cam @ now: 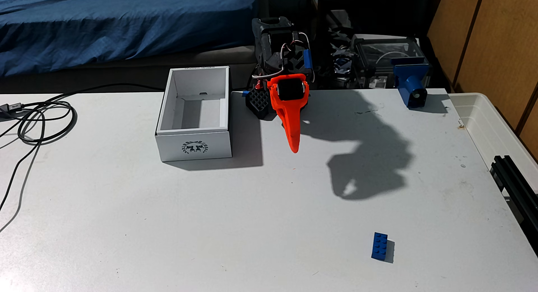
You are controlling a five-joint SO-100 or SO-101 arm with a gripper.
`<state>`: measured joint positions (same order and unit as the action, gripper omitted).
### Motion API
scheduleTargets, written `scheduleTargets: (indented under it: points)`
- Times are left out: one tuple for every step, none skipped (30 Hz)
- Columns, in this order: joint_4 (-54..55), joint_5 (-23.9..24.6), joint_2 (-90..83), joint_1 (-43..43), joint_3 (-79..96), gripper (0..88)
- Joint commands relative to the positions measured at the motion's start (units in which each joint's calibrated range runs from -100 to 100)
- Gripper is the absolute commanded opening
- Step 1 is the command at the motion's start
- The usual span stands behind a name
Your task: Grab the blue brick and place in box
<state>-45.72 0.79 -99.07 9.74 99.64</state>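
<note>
Down front, nearest the camera, sits the blue brick, studs up, alone on the white table toward the right of the fixed view, casting a short shadow to its right. Well apart from it, back and to the left, stands the white cardboard box, open at the top, wreath emblem on the short side facing us. Its inside looks bare: just white walls and floor with a folded flap at the far end. Off at the right edge there's a translucent plastic tub, and black bars show inside it.

Now the arm: black body folded up at the table's far edge, just right of the box, wires looping over the top. The orange gripper hangs down and forward from it, tip pointing at the tabletop, apparently off the surface. From this angle the fingers overlap into one orange blade, so I can't tell how far apart they are; nothing is seen in their grip. A big arm shadow sprawls to the right, between gripper and brick.
</note>
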Motion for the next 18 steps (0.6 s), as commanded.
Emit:
scheduleTargets:
  points:
    - [-0.17,-0.24,0.34,-0.16,-0.17,0.9]
    - [-0.17,-0.24,0.34,-0.16,-0.17,0.9]
    - [-0.17,-0.24,0.34,-0.16,-0.17,0.9]
    - [-0.17,-0.24,0.34,-0.16,-0.17,0.9]
    - [-0.17,-0.24,0.34,-0.16,-0.17,0.9]
    - [-0.17,-0.24,0.34,-0.16,-0.17,0.9]
    - [-0.17,-0.24,0.34,-0.16,-0.17,0.9]
    - [-0.17,-0.24,0.34,-0.16,-0.17,0.9]
    - [-0.17,-0.24,0.34,-0.16,-0.17,0.9]
    - [-0.17,-0.24,0.34,-0.16,-0.17,0.9]
    - [-0.17,-0.24,0.34,-0.16,-0.17,0.9]
    - [-0.17,-0.24,0.34,-0.16,-0.17,0.9]
    - [-0.17,-0.24,0.34,-0.16,-0.17,0.9]
    - [-0.17,-0.24,0.34,-0.16,-0.17,0.9]
    - [-0.17,-0.24,0.34,-0.16,-0.17,0.9]
    - [-0.17,0.08,0.34,0.14,-0.17,1.0]
    - [-0.17,0.08,0.34,0.36,-0.17,1.0]
    - [0.35,-0.18,0.25,0.44,-0.17,1.1]
